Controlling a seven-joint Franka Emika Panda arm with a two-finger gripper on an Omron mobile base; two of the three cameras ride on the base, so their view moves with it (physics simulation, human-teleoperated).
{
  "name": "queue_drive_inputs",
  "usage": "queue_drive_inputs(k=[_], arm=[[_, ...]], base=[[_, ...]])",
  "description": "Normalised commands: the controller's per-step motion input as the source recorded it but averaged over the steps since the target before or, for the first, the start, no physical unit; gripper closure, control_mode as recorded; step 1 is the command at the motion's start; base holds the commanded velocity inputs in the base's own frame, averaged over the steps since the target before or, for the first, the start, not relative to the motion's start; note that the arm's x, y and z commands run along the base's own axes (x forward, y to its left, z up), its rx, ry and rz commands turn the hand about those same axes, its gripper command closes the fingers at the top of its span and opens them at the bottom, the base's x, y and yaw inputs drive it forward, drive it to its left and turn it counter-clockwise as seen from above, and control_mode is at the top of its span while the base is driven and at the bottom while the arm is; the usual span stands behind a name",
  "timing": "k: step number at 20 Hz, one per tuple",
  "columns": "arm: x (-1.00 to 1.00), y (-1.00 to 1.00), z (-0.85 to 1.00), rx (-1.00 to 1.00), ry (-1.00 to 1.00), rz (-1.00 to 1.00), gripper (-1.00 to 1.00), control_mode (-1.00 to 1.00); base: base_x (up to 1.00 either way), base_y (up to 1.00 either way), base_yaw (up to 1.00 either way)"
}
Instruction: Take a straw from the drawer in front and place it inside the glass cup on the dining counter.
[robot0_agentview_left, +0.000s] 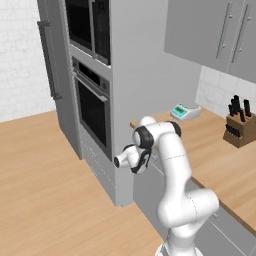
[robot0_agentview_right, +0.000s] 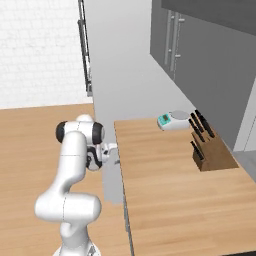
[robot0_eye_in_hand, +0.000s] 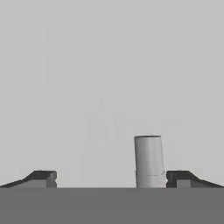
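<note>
My gripper (robot0_eye_in_hand: 111, 178) hangs with its jaws spread wide and empty, close against a flat grey panel, with a short grey handle (robot0_eye_in_hand: 148, 161) standing just inside one fingertip. I take that panel for the drawer front, and the straw likely lies inside. I expect it to be light, thin and slippery; best pinched mid-shaft. Beyond on the counter (robot0_agentview_left: 215, 150), the scale (robot0_agentview_left: 184, 112) carries no readable writing.

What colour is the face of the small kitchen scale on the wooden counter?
Teal, on a pale grey body; the kitchen scale shows best in the right base view.
</note>
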Motion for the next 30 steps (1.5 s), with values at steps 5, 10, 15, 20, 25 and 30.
queue_drive_inputs(k=[5, 10, 15, 20, 25, 30], arm=[[0.01, -0.16, -0.24, 0.0, 0.01, 0.0, 1.0, -1.0], [-0.04, -0.13, -0.13, 0.0, 0.0, 0.0, 1.0, -1.0], [-0.4, 0.21, -0.01, 0.01, 0.0, 0.0, 1.0, -1.0], [-0.63, 0.85, 0.0, 0.0, 0.0, 0.0, 1.0, -1.0], [-0.54, 1.0, 0.0, 0.0, 0.01, 0.0, 1.0, -1.0], [-0.44, 1.0, 0.0, 0.0, 0.05, 0.0, 1.0, -1.0]], base=[[0.0, 0.0, 0.0], [0.0, 0.0, 0.0], [0.0, 0.0, 0.0], [0.0, 0.0, 0.0], [0.0, 0.0, 0.0], [0.0, 0.0, 0.0]])
